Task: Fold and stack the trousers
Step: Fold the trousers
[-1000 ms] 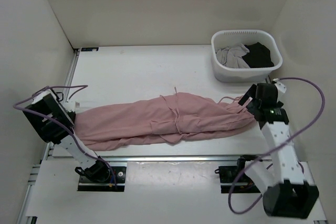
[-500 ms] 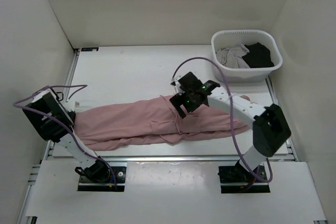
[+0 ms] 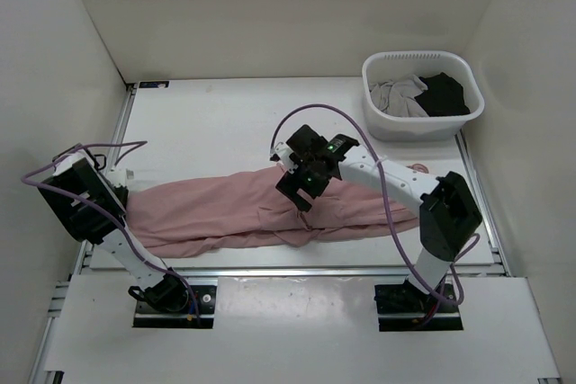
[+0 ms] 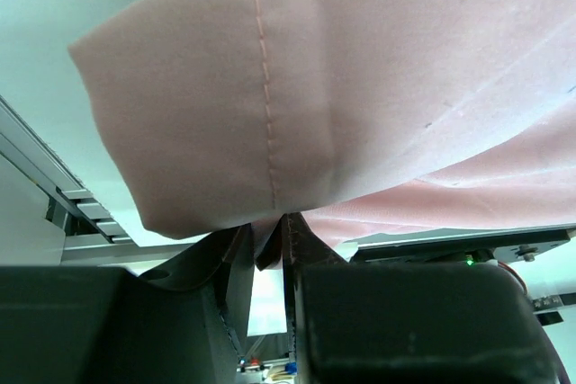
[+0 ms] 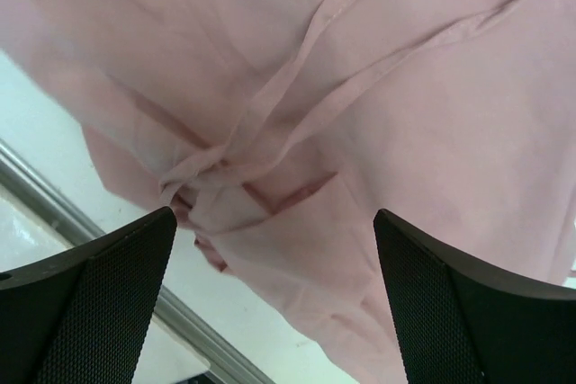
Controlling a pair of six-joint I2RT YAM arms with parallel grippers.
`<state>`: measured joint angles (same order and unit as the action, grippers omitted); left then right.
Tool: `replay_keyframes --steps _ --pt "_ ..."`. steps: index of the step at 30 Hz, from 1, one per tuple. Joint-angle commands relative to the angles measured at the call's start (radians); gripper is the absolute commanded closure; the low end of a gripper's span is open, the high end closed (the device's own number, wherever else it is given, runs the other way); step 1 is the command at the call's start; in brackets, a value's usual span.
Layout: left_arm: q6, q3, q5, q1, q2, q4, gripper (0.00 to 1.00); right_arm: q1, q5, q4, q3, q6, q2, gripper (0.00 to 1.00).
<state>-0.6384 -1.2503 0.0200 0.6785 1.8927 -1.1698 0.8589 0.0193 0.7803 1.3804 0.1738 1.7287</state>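
my left pincer [image 4: 268, 238] pinches the hem of the pink trousers [image 3: 225, 209]; my right pincer [image 5: 274, 222], spread wide, hovers over their middle.

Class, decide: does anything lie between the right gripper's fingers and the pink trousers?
Nothing visible does: the open right gripper faces the pink trousers directly, with their cloth, some white table and a metal rail showing between its fingers.

A robot lab cell: plain white walls [image 3: 270, 15] box in a white table [image 3: 216, 123]; the cabled left arm [image 3: 90, 209] and right arm [image 3: 396, 182] bolt to metal rails [image 3: 288, 270] at 6 o'clock; a basket [image 3: 414, 128] sits at 1 o'clock.
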Motion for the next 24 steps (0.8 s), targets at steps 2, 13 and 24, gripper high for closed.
replay_keyframes --steps 2,13,24 --pt "0.009 -0.029 -0.025 -0.004 -0.01 0.001 0.7 0.008 0.034 0.071 0.011 0.05 -0.078 0.05" --pt "0.009 -0.02 -0.015 -0.004 -0.02 0.001 0.7 0.055 -0.016 -0.088 -0.081 -0.031 0.051 0.12" --pt "-0.035 -0.093 -0.026 -0.004 -0.049 -0.039 0.86 0.055 -0.117 -0.035 -0.08 -0.085 -0.067 1.0"
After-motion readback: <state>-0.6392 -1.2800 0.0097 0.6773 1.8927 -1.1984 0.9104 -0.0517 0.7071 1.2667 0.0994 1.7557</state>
